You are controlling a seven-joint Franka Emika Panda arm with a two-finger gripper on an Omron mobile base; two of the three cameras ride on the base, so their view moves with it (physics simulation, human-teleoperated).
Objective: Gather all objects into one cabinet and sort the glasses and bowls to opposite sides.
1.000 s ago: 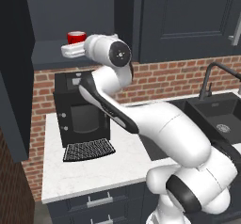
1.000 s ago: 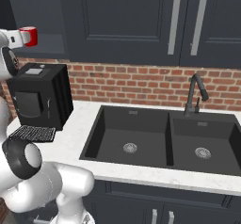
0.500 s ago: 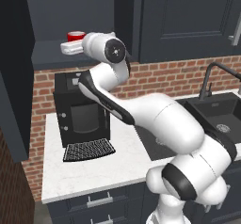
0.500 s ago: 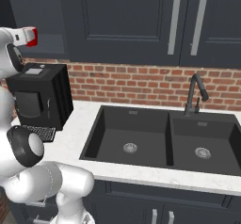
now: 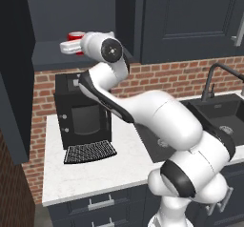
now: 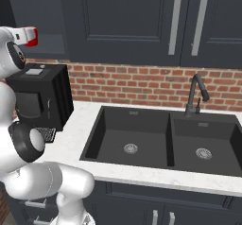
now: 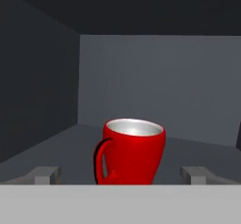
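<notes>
A glossy red mug [image 7: 129, 151], one of the glasses, stands upright on the shelf [image 7: 61, 145] of an open dark wall cabinet [image 5: 52, 59], its handle turned to the left in the hand view. My gripper [image 7: 121, 176] is open, and the mug sits ahead of its fingertips [image 7: 44, 175], untouched. In the left base view the gripper [image 5: 66, 47] reaches in level with the mug [image 5: 75, 35]. In the right base view the mug [image 6: 32, 37] peeks out behind the hand. The bowls are out of view.
A black coffee machine [image 5: 83, 111] stands on the white counter [image 5: 95, 173] right under the open cabinet. The cabinet's open door [image 5: 14, 78] hangs at the left. To the right are a double black sink [image 6: 165, 139], a faucet [image 6: 196, 94] and closed wall cabinets [image 6: 142, 21].
The hand has edged a little further into the cabinet toward the red mug. The jaws have stayed wide and the mug has not moved.
</notes>
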